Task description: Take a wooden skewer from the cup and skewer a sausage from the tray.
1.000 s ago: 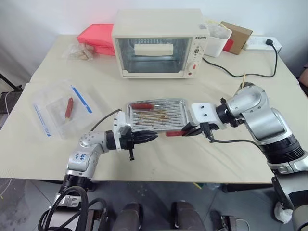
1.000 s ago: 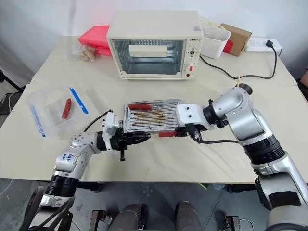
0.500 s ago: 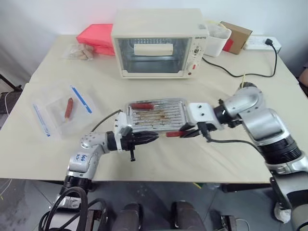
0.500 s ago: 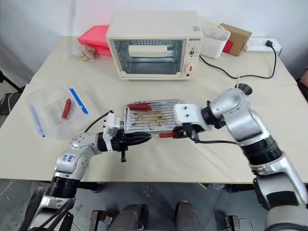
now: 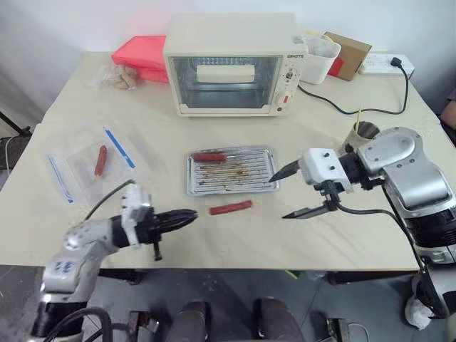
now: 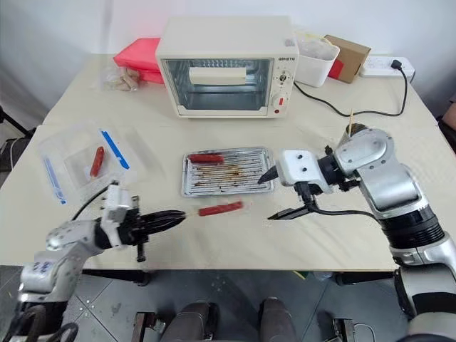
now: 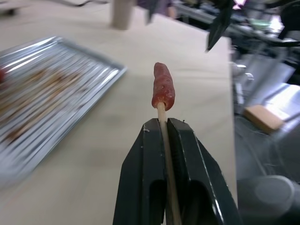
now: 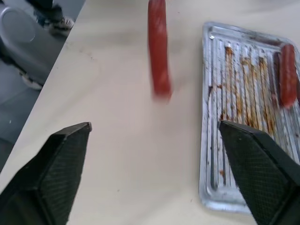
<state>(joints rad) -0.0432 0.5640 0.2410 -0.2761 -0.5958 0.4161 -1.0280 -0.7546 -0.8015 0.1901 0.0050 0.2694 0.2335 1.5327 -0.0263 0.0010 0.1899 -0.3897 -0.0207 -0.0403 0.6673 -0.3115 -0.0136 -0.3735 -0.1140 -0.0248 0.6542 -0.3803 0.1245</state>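
My left gripper (image 5: 187,214) is shut on the wooden skewer (image 7: 161,117), which points level toward the right. A red sausage (image 5: 230,207) sits impaled on the skewer's tip, just in front of the tray (image 5: 266,187). A second sausage (image 5: 209,156) lies at the tray's far left corner. My right gripper (image 5: 281,196) stands wide open to the right of the skewered sausage, holding nothing. The cup (image 5: 365,131) stands behind my right arm with a skewer (image 5: 360,117) sticking out of it.
A toaster oven (image 5: 235,64) stands at the back centre, with a red box (image 5: 139,53) to its left and a white tub (image 5: 320,57) to its right. A clear plastic bag (image 5: 75,182) holding one sausage lies on the left. A black cable (image 5: 356,110) runs behind the cup.
My right gripper opened, let go of the sausage and drew back to the right. My left arm pulled to the left with the skewer, and the sausage went with it.
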